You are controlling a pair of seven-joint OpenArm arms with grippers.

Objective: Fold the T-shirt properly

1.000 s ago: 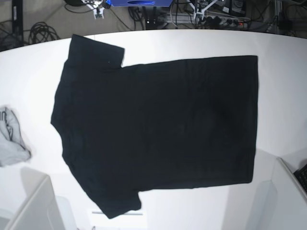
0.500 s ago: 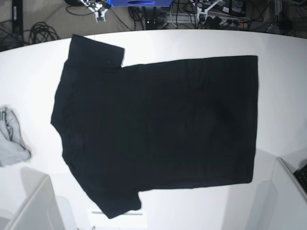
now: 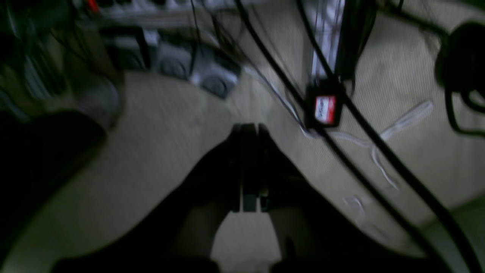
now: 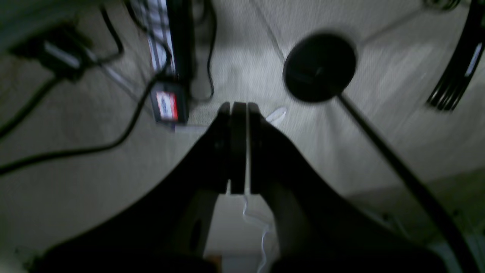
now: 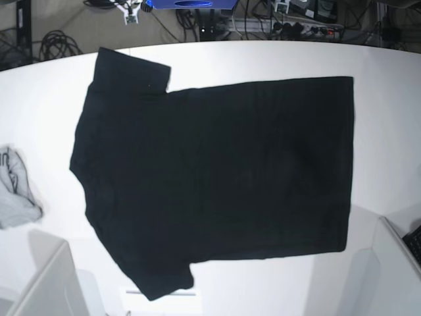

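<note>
The T-shirt (image 5: 217, 178) lies spread flat on the white table (image 5: 388, 99), plain black side up, with its collar and sleeves to the left and its hem to the right. Neither gripper touches it. In the left wrist view my left gripper (image 3: 248, 127) is shut with nothing in it, hanging over beige floor and cables. The right wrist view shows my right gripper (image 4: 238, 106) also shut and empty, above the floor. In the base view only small white arm parts (image 5: 128, 12) show beyond the table's far edge.
A small light grey cloth (image 5: 14, 197) lies at the table's left edge. White boxes stand at the front left (image 5: 46, 283) and front right (image 5: 395, 263). On the floor behind are cables, a power strip (image 3: 189, 64), a red-labelled box (image 4: 166, 106) and a round black base (image 4: 318, 68).
The white arm parts beyond the table's far edge have drawn further back toward the top of the base view. The T-shirt and the grey cloth have not moved.
</note>
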